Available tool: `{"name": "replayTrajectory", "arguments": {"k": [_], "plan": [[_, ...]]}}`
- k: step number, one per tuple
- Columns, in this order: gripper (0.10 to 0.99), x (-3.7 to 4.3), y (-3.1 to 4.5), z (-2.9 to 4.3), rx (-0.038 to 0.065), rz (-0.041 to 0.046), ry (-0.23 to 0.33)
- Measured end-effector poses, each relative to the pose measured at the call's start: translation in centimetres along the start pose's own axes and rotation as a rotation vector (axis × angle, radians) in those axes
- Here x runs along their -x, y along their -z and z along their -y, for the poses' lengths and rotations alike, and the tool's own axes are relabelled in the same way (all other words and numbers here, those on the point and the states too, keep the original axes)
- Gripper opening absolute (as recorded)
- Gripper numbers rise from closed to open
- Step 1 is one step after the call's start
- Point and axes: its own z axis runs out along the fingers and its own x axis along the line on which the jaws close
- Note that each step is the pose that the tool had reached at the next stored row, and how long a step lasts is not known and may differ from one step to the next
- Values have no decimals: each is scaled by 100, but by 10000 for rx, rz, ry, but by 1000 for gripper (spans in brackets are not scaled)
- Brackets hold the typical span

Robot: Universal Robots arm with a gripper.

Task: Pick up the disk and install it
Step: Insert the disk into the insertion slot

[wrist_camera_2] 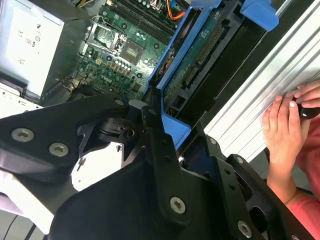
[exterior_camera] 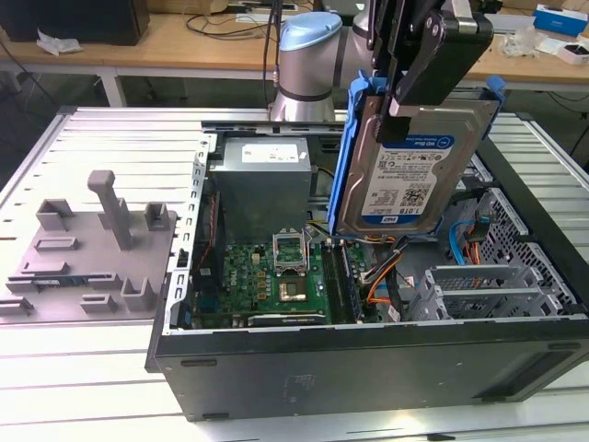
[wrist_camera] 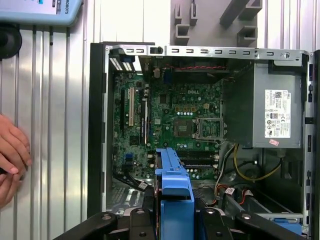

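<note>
Hanging clear above the open black metal computer case (exterior_camera: pixel 368 368), the disk (exterior_camera: pixel 409 175) (flat silver hard drive w/ white-and-blue label, framed by a bright blue plastic bracket) is clamped at its upper end by the black pincer (exterior_camera: pixel 394 110), which is closed on it w/ one finger across the label face. Pick-up looks done; install not yet, since the drive stands on edge, tilted, touching nothing in the case. Under it lie loose orange cables (exterior_camera: pixel 382 276). The green motherboard (exterior_camera: pixel 267 276) and grey power-supply box (exterior_camera: pixel 262 180) sit toward the exterior view's left, and a perforated metal drive cage (exterior_camera: pixel 497 285) toward its right. Room looks tight, I'd judge: case walls, cage edges & cables are all near any way down. A person's hand (wrist_camera: pixel 12 150) rests on the ribbed aluminium desk (exterior_camera: pixel 92 387) just outside the case wall.
</note>
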Motion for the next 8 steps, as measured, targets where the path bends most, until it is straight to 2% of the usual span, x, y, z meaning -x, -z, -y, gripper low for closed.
{"name": "replayTrajectory", "arguments": {"k": [3, 6, 8], "plan": [[369, -1, 0, 0, -17, 10, 10], [369, -11, -3, -4, -21, 72, 7], [369, -22, -5, -6, -24, 188, 11]]}}
